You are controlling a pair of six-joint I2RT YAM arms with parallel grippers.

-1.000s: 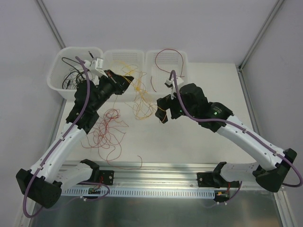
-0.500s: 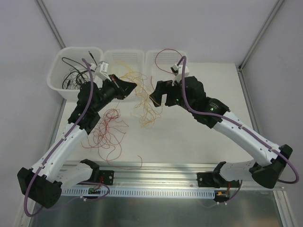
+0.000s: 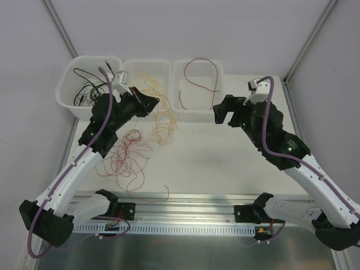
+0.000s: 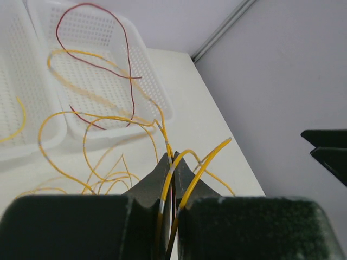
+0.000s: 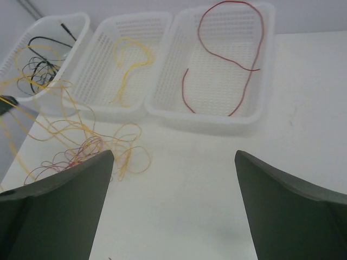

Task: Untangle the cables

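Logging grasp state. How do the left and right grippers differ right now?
The left gripper is shut on yellow cables; the right gripper is open and holds nothing. The left gripper sits in front of the middle basket; the right gripper sits by the front corner of the right-hand basket, which holds a red cable, over bare table. Shared: both are black and face the baskets.

Bright, soft, even light fills every view; shadows on the white bench (image 3: 225,169) are faint. Close to the lens the left hand (image 4: 172,160) is dark and blurred; the yellow cables (image 4: 108,116) just beyond it look sharp, softening farther off. The right hand (image 5: 173,156) blurs likewise.
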